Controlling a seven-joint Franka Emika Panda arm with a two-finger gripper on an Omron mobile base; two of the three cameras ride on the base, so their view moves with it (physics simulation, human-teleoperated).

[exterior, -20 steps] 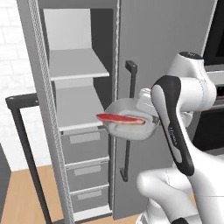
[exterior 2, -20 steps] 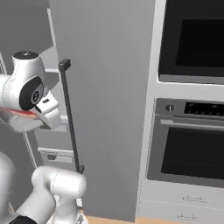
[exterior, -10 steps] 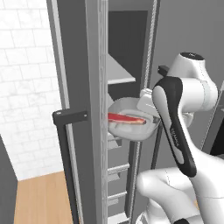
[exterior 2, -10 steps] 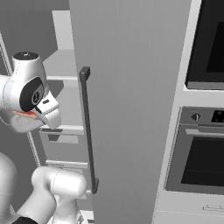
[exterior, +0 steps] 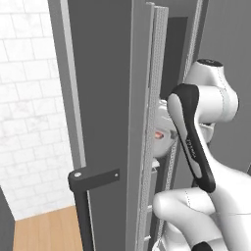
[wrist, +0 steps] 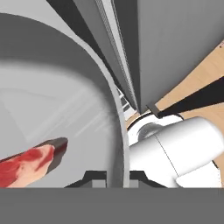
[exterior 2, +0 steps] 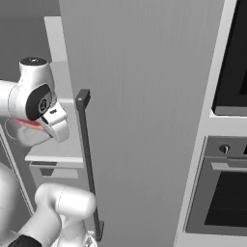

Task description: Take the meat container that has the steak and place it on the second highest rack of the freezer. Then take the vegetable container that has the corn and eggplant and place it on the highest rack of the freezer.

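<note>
No readable text, labels, brands or numbers anywhere here; faint marks on the arm's dark forearm (exterior: 190, 144) are too small to make out.

- A white brick wall (exterior: 29, 112) stands at the left in the left base view.
- Below it lies a light wooden floor (exterior: 46, 230), which shows again in the hand view.
- Two built-in ovens are stacked at the right of the right base view: an upper oven (exterior 2: 231, 62), and a lower oven (exterior 2: 217, 193) with a round knob (exterior 2: 224, 149) on its panel.
</note>
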